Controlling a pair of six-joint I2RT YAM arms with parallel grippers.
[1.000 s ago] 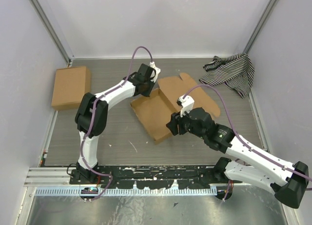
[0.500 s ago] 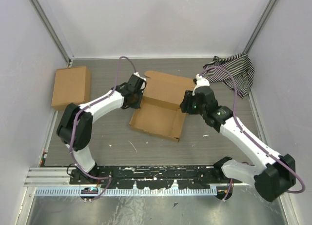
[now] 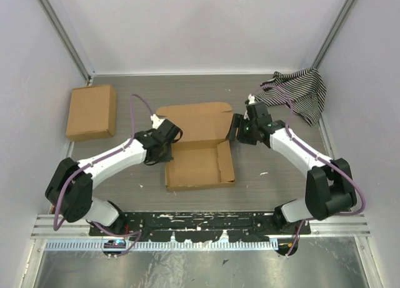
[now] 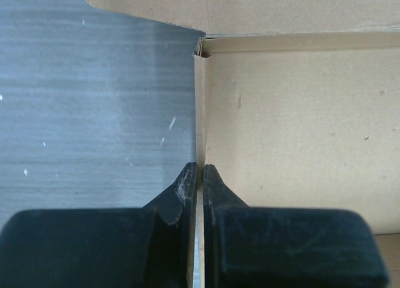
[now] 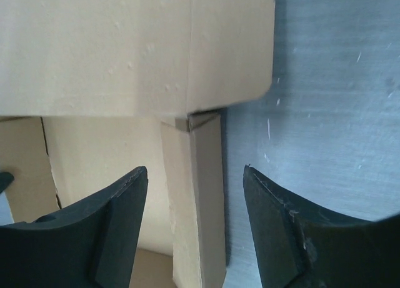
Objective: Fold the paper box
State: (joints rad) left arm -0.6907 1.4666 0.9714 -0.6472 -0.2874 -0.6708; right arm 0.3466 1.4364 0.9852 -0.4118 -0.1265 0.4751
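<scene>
The paper box lies mid-table as a shallow brown tray, its lid panel flat behind it. My left gripper is at the tray's left wall. In the left wrist view the fingers are pinched on that thin upright wall, with the tray floor to the right. My right gripper hovers at the tray's back right corner. In the right wrist view it is open and straddles the upright right wall without touching it.
A ready-formed brown box sits at the back left. A black-and-white striped cloth is bunched in the back right corner. Enclosure walls ring the grey table on three sides.
The box has turned square to the table and slid nearer. My left gripper came nearer with its wall. My right gripper swung to the back right corner and opened wider.
</scene>
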